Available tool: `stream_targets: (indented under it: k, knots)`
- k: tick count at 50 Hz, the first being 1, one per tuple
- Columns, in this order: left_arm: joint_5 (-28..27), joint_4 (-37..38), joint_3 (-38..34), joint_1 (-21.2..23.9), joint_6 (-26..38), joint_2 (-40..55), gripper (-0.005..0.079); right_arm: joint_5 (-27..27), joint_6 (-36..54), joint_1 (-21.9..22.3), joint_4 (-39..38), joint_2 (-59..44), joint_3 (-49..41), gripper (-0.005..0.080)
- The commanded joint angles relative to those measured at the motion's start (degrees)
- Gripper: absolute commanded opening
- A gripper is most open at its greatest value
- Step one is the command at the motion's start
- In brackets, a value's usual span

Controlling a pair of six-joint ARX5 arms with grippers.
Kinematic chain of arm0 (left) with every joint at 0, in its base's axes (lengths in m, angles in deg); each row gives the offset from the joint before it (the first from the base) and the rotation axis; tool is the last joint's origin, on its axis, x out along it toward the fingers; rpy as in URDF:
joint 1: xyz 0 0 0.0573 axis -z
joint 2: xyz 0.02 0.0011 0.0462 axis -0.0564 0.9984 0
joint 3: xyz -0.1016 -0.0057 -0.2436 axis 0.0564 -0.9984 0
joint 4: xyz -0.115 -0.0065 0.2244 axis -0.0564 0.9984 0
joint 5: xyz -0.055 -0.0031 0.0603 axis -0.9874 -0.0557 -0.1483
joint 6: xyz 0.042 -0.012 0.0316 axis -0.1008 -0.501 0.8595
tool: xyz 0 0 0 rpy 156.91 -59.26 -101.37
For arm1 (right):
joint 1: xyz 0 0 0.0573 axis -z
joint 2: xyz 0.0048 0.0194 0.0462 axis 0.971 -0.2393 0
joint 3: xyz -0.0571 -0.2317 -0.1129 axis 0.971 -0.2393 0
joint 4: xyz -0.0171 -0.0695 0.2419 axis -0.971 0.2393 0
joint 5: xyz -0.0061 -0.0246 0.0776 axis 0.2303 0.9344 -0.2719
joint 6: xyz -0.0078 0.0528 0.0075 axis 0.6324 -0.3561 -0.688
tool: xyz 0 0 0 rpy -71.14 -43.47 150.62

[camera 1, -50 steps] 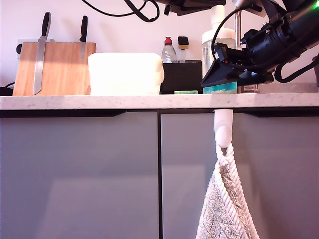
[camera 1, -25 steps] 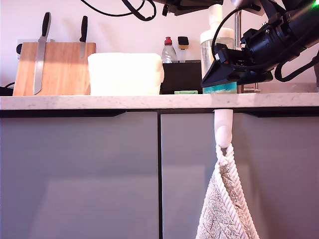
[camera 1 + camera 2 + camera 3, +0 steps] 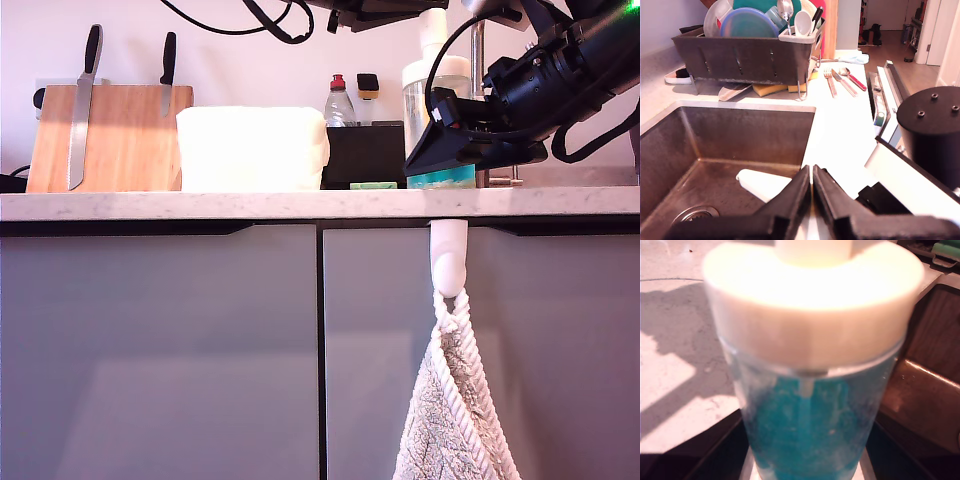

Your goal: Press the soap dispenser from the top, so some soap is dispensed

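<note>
The soap dispenser point(image 3: 436, 95) stands on the counter at the exterior view's right, a clear bottle with a wide white cap point(image 3: 810, 305) and a white pump head point(image 3: 434, 28). Blue-teal soap point(image 3: 805, 435) fills its lower part. My second gripper point(image 3: 447, 148) reaches in from the exterior view's right and is shut on the bottle, dark fingers point(image 3: 715, 450) on either side of it. My first gripper point(image 3: 811, 184) is shut, pointing over the sink with the white pump spout point(image 3: 760, 182) just beneath it. Its arm point(image 3: 385, 10) sits at the frame's top edge beside the pump head.
A steel sink point(image 3: 715, 145), a loaded dish rack point(image 3: 745, 55) and loose cutlery point(image 3: 840, 80) lie past the first gripper. Along the counter point(image 3: 200, 204) are a knife board point(image 3: 100, 135), white tub point(image 3: 252, 148), red-capped bottle point(image 3: 338, 100), black box point(image 3: 365, 150) and green bar point(image 3: 372, 184). A towel point(image 3: 450, 400) hangs below.
Over the last second the bottle with my second gripper shifted very slightly up and toward the exterior view's left. In the last half second nothing visibly moved.
</note>
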State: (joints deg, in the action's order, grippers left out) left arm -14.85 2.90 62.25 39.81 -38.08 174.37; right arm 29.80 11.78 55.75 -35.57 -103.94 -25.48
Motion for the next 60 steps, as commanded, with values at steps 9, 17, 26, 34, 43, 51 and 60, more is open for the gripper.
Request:
stream_targets:
  k: [9, 17, 26, 34, 43, 51, 60]
  knots:
    - [-0.13, 4.48, 0.28, 0.17, -1.09, 6.71, -0.0006, 0.17, 1.6, -0.52, 0.15, -0.42, -0.74, 0.0375]
    - [-0.28, 7.34, 4.92, 0.17, -1.44, 6.51, -0.0006, 0.17, 1.4, -0.55, 0.15, -0.42, -0.74, 0.0375]
    - [-0.33, 13.05, 10.91, 0.17, -1.42, 6.51, -0.0006, 0.17, 1.4, -0.55, 0.15, -0.42, -0.74, 0.0375]
    - [-0.26, 16.74, 16.17, -0.11, -1.01, 6.47, -0.0006, 0.17, 1.4, -0.55, 0.15, -0.42, -0.74, 0.0375]
    - [-0.04, 17.99, 20.94, -0.11, -1.01, 6.47, -0.0006, 0.17, 1.4, -0.52, 0.13, -0.42, -0.74, 0.0374]
    - [-0.04, 19.1, 23.67, -0.09, -1.01, 6.47, -0.0006, 0.17, 1.31, -0.52, 0.15, -0.42, -0.74, 0.0375]
    - [-0.07, 23.63, 27.56, -0.42, -1.01, 6.43, -0.0006, 0.17, 0.31, -0.52, 0.17, -0.42, -0.74, 0.0375]
